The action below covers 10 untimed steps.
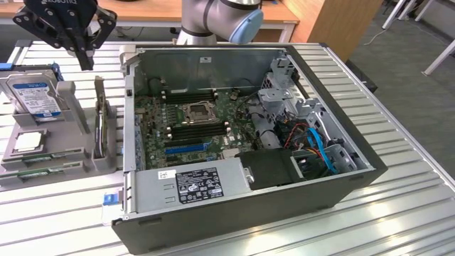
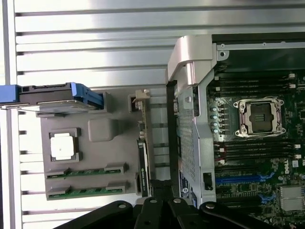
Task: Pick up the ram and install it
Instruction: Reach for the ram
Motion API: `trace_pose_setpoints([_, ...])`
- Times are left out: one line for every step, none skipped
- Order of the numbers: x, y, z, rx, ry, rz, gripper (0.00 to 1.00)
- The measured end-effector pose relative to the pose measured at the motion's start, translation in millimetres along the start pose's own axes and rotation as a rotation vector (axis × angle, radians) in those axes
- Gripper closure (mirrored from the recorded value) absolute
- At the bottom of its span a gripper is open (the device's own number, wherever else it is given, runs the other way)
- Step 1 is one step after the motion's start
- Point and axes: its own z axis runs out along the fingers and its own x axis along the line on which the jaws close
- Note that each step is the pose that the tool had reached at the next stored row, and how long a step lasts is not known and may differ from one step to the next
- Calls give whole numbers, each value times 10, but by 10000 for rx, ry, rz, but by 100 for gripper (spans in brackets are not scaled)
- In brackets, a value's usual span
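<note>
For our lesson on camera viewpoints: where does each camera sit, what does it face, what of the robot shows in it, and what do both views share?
Exterior view: off the arm, high up, looking down at a slant on the table, open case and tray; the arm and shut gripper show.
Wrist view: on the wrist, looking straight down on the tray and the case's edge; the gripper's black links show.
Shared: tray, ram sticks, processor, drive, socket.

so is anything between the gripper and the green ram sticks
Nothing visible covers the two thin green ram sticks lying in the grey holder; the black gripper hangs higher up, apart from them.
</note>
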Motion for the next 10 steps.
trace_pose_setpoints([14,-1,-1,1,1,0,90])
trace_pose_setpoints([29,-2,-1,0,0,0,90])
trace_pose_setpoints([44,-3,-1,0,0,0,90])
trace_pose_setpoints([60,-5,-1,0,0,0,90])
trace_pose_setpoints([77,-6,-1,0,0,0,90])
trace_pose_setpoints([95,-7,-2,1,1,1,90])
trace_pose_setpoints([111,-8,-2,0,0,-1,90])
trace_pose_setpoints([127,-10,-2,0,0,-1,90])
trace_pose_setpoints([143,-11,-2,0,0,-1,90])
trace_pose_setpoints([158,-12,-3,0,0,-1,90])
